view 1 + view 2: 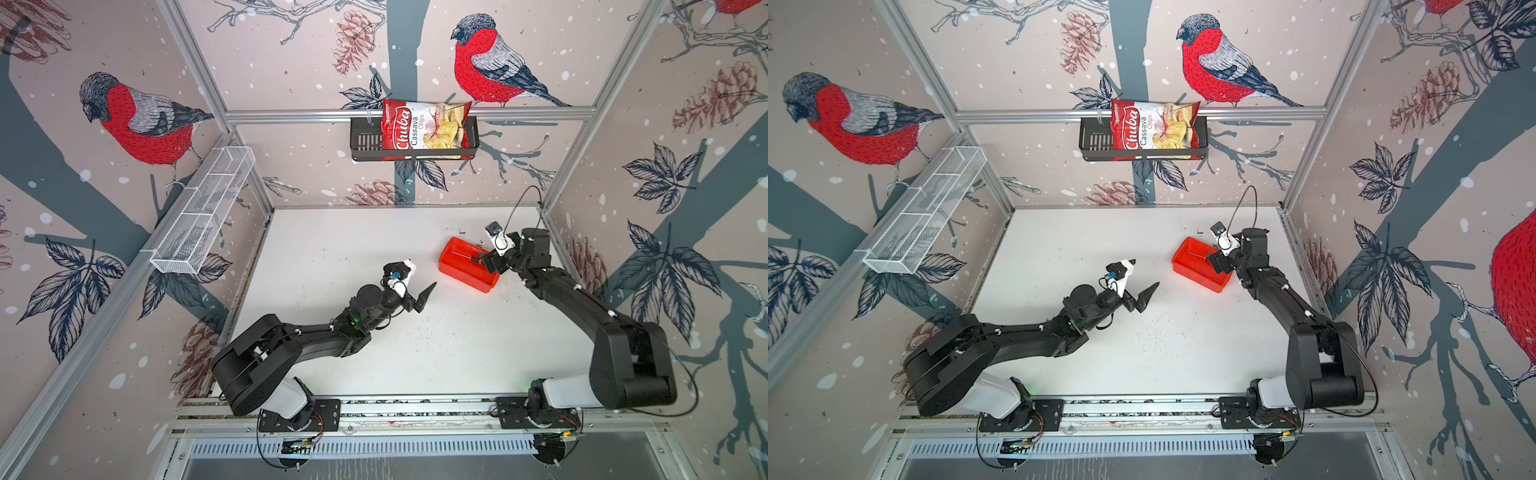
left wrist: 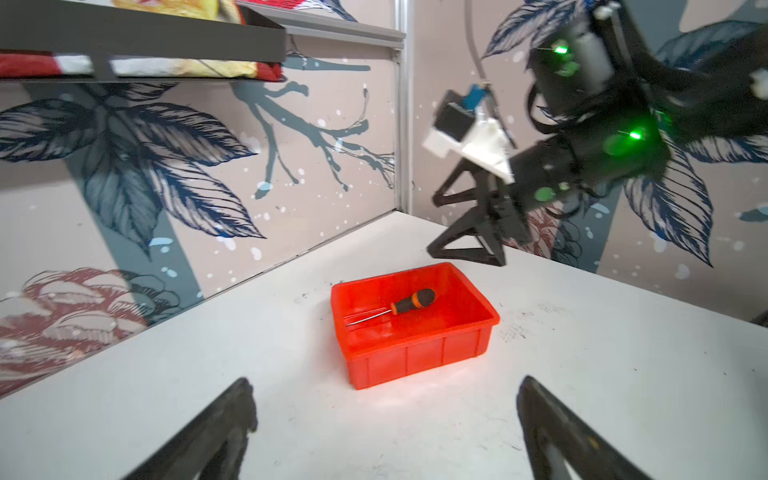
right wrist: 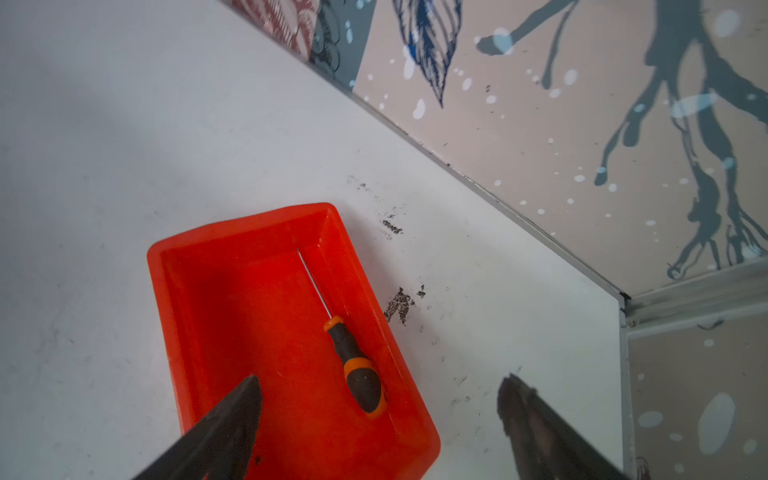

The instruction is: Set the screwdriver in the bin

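Observation:
The red-orange bin [image 1: 457, 270] [image 1: 1192, 268] stands on the white table toward the back right. The screwdriver [image 2: 411, 300] [image 3: 357, 370] lies flat on the bin's floor, its orange-and-black handle near one end wall and its thin shaft pointing along the bin. My right gripper [image 3: 381, 380] [image 1: 488, 264] [image 2: 432, 224] hangs open just above the handle end of the bin [image 2: 415, 353] [image 3: 166, 291], touching nothing. Left of the bin, my left gripper [image 2: 385, 381] [image 1: 424, 274] [image 1: 1145, 273] is open and empty, pointing at it from a short distance.
A black wall basket [image 1: 365, 141] holding a bag of cassava chips [image 1: 419, 129] hangs on the back wall. A white wire-mesh shelf [image 1: 203, 212] is fixed to the left wall. The right and back walls stand close to the bin.

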